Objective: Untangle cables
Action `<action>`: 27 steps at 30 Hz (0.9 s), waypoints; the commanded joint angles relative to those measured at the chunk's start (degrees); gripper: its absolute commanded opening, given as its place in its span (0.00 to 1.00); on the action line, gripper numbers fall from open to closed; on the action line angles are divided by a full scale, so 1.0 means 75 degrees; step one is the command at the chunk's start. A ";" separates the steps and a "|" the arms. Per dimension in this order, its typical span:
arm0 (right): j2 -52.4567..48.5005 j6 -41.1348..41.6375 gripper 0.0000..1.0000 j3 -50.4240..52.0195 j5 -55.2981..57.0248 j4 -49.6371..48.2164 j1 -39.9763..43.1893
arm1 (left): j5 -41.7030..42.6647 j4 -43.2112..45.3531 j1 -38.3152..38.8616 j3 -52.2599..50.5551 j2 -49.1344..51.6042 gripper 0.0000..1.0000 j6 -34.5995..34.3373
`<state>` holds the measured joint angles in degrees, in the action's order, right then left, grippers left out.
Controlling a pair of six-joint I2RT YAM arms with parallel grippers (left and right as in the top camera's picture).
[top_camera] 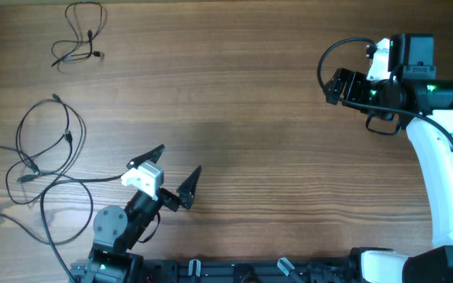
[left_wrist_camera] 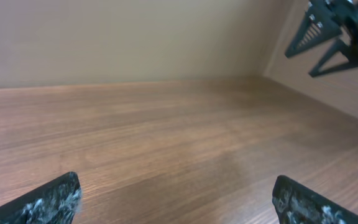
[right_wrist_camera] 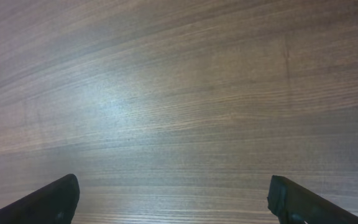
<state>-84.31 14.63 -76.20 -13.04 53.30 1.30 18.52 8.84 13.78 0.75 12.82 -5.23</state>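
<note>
Two thin black cables lie apart at the table's left in the overhead view. One is a small loose loop (top_camera: 81, 35) at the far left corner. The other is a wider set of coils (top_camera: 47, 149) at mid left, with tiny plug ends. My left gripper (top_camera: 181, 157) stands open near the front edge, to the right of the coils, with nothing between its fingers (left_wrist_camera: 176, 186). My right gripper (top_camera: 330, 86) is open at the far right, well away from both cables, and only bare wood shows between its fingers (right_wrist_camera: 173, 186). Neither wrist view shows a cable.
A thicker black lead (top_camera: 49, 228) runs from the left arm's base (top_camera: 112, 228) up past the coils. The right arm (top_camera: 439, 157) stands along the right side, and its open gripper (left_wrist_camera: 334, 37) shows in the left wrist view. A wall rises behind the table (left_wrist_camera: 135, 37).
</note>
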 commanded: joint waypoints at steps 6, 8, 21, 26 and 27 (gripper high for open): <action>-0.0082 -0.0125 1.00 0.0038 0.0015 -0.0020 0.0009 | -0.0041 -0.1588 -0.1049 -0.0058 -0.1131 1.00 -0.0393; -0.0082 -0.0128 1.00 0.0038 0.0015 -0.0020 0.0009 | -0.0015 -0.1585 -0.1268 -0.0058 -0.1343 1.00 -0.0399; -0.0082 -0.0128 1.00 0.0038 0.0015 -0.0020 0.0009 | -0.2433 -0.1775 -0.1955 -0.0058 -0.1687 1.00 -0.1338; -0.0082 -0.0128 0.99 0.0038 0.0017 -0.0017 0.0009 | -0.2419 -0.1786 -0.2069 -0.0058 -0.1687 1.00 -0.1061; -0.0082 -0.0131 1.00 0.0038 0.0015 -0.0017 0.0009 | -0.2398 -0.1786 -0.2069 -0.0058 -0.1687 1.00 -0.0979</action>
<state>-84.31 14.63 -76.20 -13.04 53.28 1.30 2.79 -3.99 -1.13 0.60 0.84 -13.23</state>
